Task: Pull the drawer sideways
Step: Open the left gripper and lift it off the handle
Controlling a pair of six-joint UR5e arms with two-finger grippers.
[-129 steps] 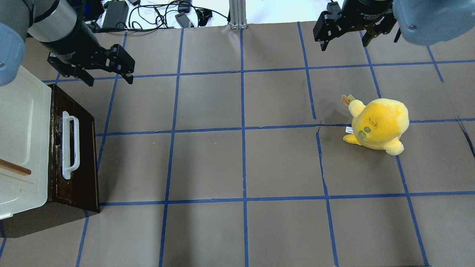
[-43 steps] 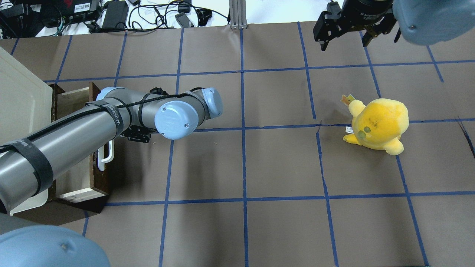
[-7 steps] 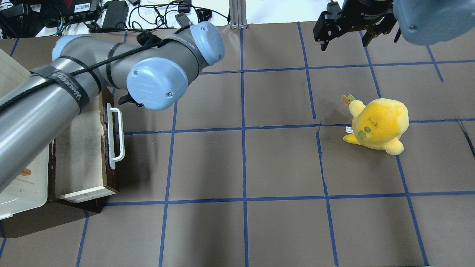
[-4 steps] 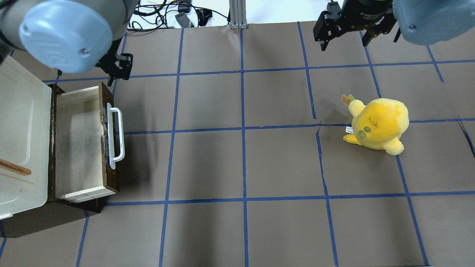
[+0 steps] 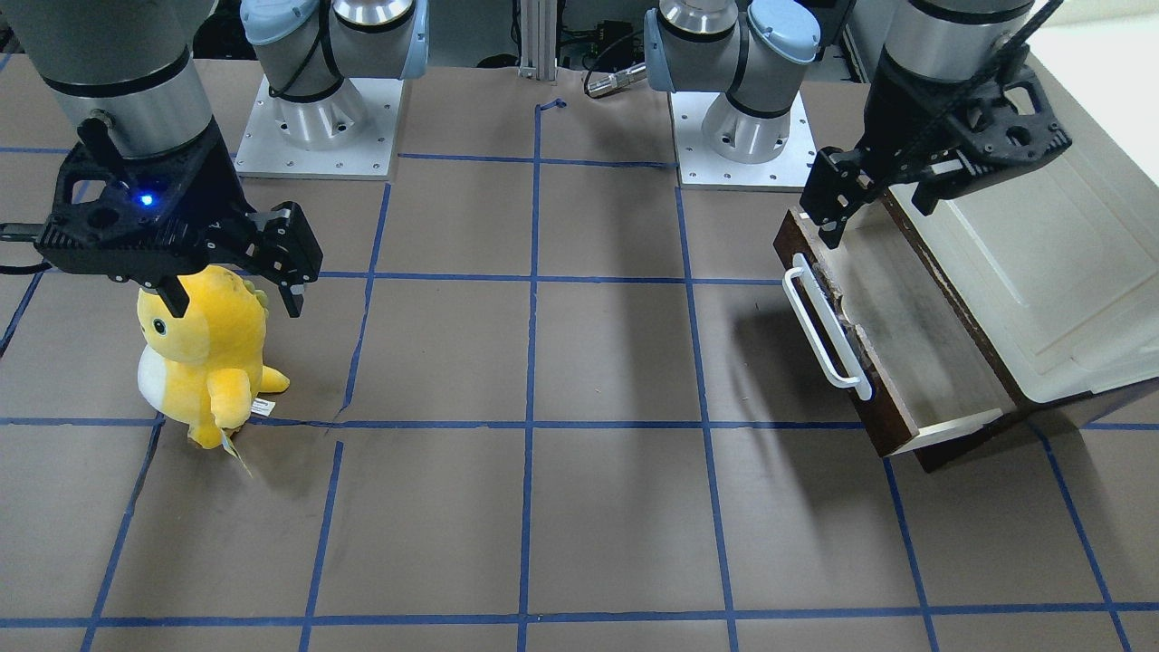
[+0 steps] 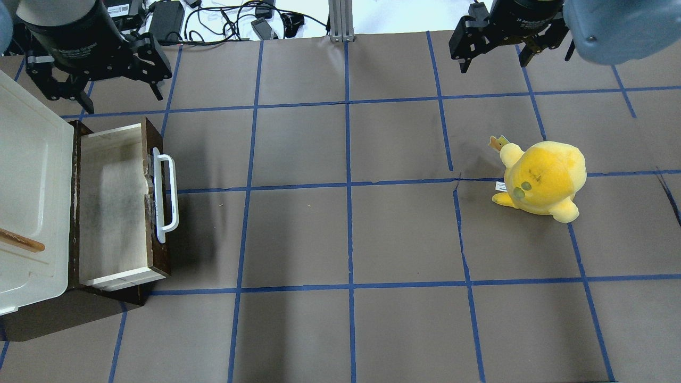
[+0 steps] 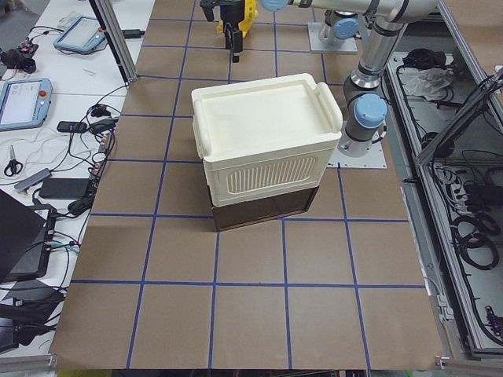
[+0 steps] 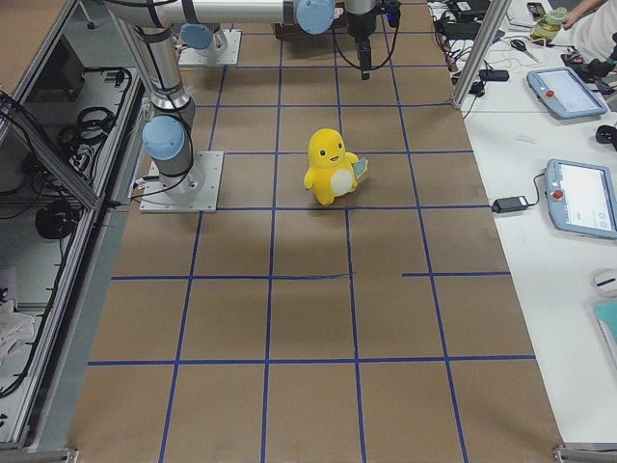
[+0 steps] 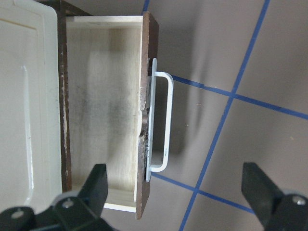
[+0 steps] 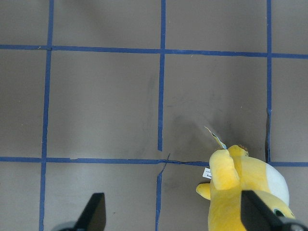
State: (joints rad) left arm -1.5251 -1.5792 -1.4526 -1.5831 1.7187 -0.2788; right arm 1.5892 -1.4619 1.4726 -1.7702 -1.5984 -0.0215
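The dark brown drawer [image 6: 113, 205] stands pulled out of its cabinet toward the table's middle, showing its pale wood inside. Its white bar handle [image 6: 167, 197] faces the open table. The drawer also shows in the front-facing view [image 5: 919, 340] and the left wrist view [image 9: 103, 110]. My left gripper [image 6: 121, 98] is open and empty. It hangs above the table just behind the drawer's far end, apart from the handle [image 9: 164, 120]. My right gripper [image 6: 492, 63] is open and empty at the back right.
A cream-white box [image 6: 32, 197] sits on top of the cabinet. A yellow plush toy [image 6: 540, 181] stands on the right half of the table, below my right gripper [image 5: 234, 303]. Cables and devices lie beyond the table's back edge.
My left arm has lifted off and drawn back from the drawer's front to the back left. The drawer stays pulled out where it was a second ago. The right arm has not moved.
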